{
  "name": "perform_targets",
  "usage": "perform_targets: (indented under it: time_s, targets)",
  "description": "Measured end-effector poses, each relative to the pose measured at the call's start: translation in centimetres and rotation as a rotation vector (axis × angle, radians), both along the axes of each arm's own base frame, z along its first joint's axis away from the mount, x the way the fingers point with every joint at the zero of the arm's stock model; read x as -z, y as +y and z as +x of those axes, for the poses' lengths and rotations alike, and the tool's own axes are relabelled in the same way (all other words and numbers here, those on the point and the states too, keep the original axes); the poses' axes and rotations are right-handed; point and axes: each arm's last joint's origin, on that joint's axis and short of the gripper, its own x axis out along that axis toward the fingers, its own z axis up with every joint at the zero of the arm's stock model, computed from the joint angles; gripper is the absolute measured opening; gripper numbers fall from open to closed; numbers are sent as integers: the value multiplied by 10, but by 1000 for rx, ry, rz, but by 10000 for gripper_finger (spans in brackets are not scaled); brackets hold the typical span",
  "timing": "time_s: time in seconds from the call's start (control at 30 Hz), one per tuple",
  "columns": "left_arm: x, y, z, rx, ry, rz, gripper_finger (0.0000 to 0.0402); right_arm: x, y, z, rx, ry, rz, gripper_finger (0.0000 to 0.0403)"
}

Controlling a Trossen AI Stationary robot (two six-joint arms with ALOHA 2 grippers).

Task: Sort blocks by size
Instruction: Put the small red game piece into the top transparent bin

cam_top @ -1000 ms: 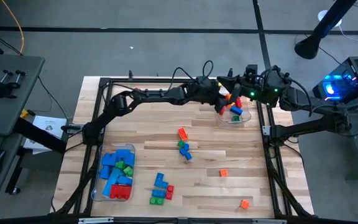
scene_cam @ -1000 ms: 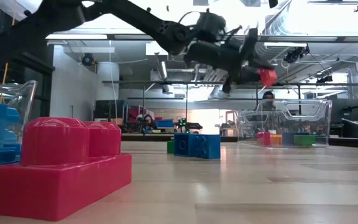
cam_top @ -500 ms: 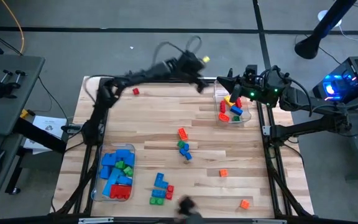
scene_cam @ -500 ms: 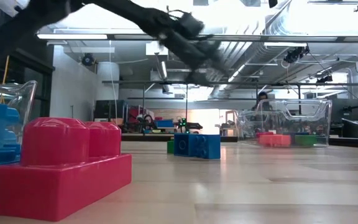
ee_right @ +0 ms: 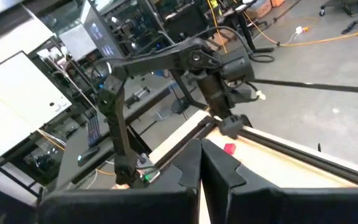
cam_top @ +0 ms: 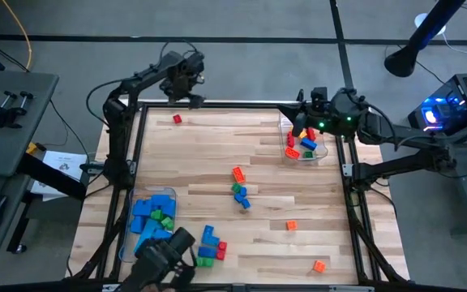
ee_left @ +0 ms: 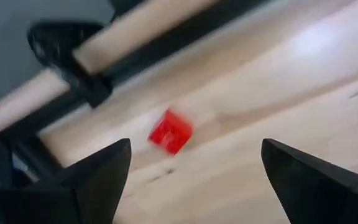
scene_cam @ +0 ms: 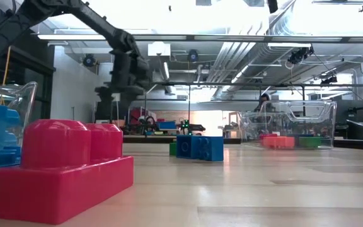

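Observation:
A small red block lies on the table near its far left corner. My left gripper hovers open just above it, holding nothing. Small blocks fill a clear tub at the far right, and my right gripper stays shut and empty beside the tub's far rim. Larger blue, green and red blocks lie in a clear tub at the near left. Loose blocks rest mid-table and near the front edge.
Two orange blocks lie at the near right. A dark blurred shape covers the near edge beside the left tub; I cannot tell what it is. A black frame rail runs along the far edge.
My left gripper has swung fast from above the far right tub toward the table's far left corner and has opened. The orange-red block it carried has left the fingers and now lies in the far right tub.

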Motion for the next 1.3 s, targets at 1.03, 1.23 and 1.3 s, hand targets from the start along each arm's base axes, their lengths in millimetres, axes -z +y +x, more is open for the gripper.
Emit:
perform_targets:
  time_s: [1.03,1.23,1.3]
  targets:
    - [-2,-97,-21,11,-71,404,1,12,-1,6,2,92,21,0]
    - [30,-125,-49,-317,-300,556,0,13,-1,6,8,98,29,0]
    - [42,-127,-56,-404,-304,572,0,13,-3,6,18,97,32,0]
